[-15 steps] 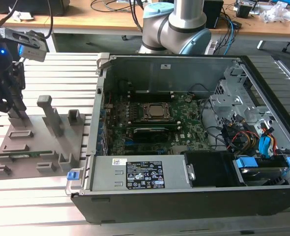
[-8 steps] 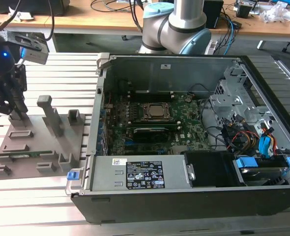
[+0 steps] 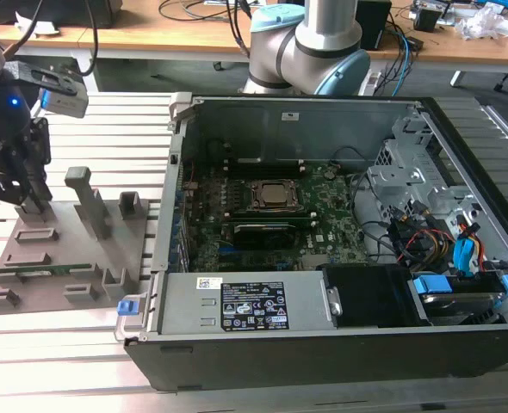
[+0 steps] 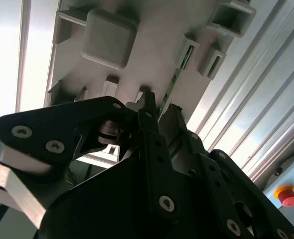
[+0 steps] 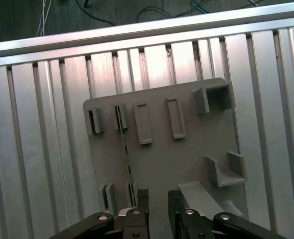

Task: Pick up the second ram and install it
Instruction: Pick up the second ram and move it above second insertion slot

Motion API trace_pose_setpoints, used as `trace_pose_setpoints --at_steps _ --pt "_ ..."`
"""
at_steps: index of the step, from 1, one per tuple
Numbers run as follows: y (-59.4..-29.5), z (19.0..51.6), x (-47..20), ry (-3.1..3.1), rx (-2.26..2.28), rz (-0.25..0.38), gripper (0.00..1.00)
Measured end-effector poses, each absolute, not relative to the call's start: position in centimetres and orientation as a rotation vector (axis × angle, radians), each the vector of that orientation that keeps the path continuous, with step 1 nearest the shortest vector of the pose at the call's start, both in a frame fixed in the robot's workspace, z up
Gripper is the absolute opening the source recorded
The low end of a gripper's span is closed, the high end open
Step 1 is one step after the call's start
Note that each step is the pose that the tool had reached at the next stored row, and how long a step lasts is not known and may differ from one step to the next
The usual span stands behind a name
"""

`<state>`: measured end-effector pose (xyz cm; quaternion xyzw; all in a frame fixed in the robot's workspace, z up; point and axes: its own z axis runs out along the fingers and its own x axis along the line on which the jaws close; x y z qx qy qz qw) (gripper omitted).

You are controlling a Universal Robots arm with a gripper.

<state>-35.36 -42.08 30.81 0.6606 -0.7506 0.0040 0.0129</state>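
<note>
The second ram (image 3: 43, 272) is a thin green stick standing on edge in the slots of the grey fixture plate (image 3: 65, 245), at the exterior view's left. In the first wrist view the ram (image 5: 125, 149) runs as a narrow line across the plate (image 5: 187, 154), and in the second wrist view a strip of the ram's green edge (image 4: 183, 56) shows. My black gripper (image 3: 23, 200) hangs over the plate's far end. Its fingers (image 5: 158, 199) stand open just beside the stick's near end, with nothing between them; the second wrist view also shows the gripper (image 4: 159, 107).
An open computer case (image 3: 323, 335) lies at the exterior view's right, with the green motherboard (image 3: 323, 206), CPU socket (image 3: 274, 194) and dark memory slots (image 3: 267, 231) inside. Upright blocks (image 3: 86, 198) stand on the plate. The table is ribbed aluminium (image 5: 37, 149).
</note>
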Motion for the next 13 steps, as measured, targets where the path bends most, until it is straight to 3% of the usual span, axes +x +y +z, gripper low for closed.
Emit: trace_pose_setpoints --at_steps 13 --pt "-44.4 28.0 -35.8 -2.329 2.064 0.019 0.3"
